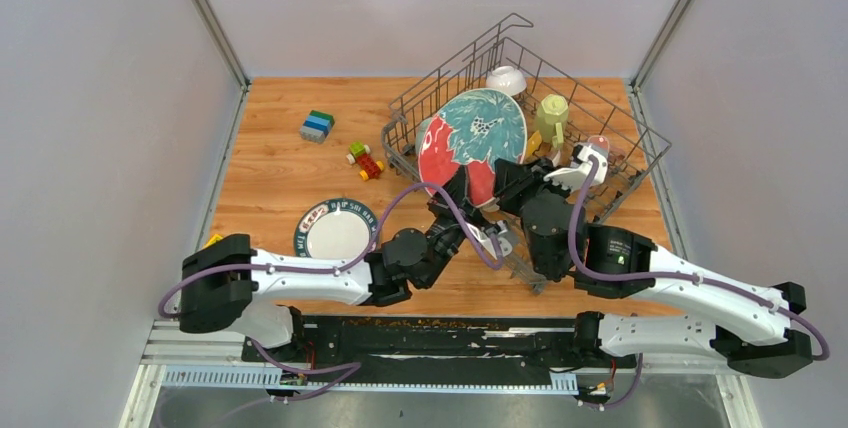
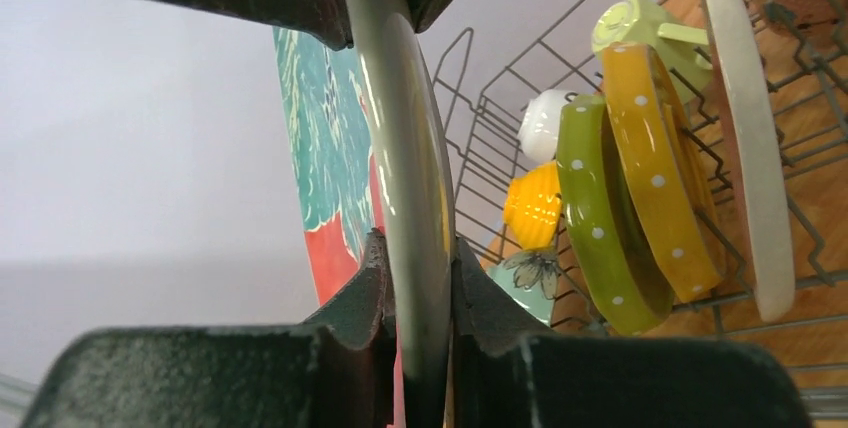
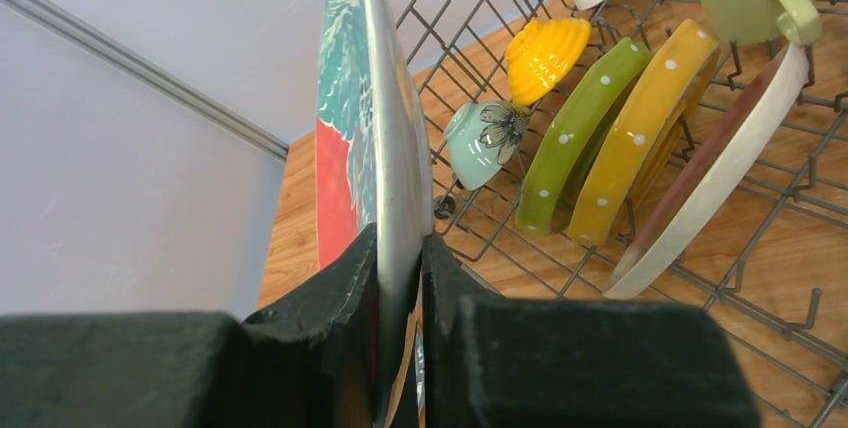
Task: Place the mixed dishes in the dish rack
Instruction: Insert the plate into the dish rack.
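From the top view, I see the left fingers [image 1: 458,196] and the right fingers [image 1: 512,180] meeting at the lower rim of the big teal-and-red plate [image 1: 472,143]. The plate is held up in the air above the left part of the dish rack [image 1: 640,138]. Farther back in the rack sit a white bowl [image 1: 506,79] and a pale-green mug [image 1: 552,113]. A dark-rimmed plate [image 1: 335,231] lies flat on the tabletop [image 1: 270,178], well left of the rack, with toy blocks [image 1: 317,126] beyond it.

From the left wrist, my fingers are pinched tight on the big plate's rim, one on each face. Just right of it, inside the rack, a lime-green dotted plate [image 2: 600,218], a yellow dotted plate [image 2: 650,168] and a pale plate [image 2: 745,148] lean in a row. A yellow bowl [image 2: 533,203] and a teal mug [image 2: 525,283] sit beside them.

From the right wrist, those fingers are likewise clamped on the same rim.
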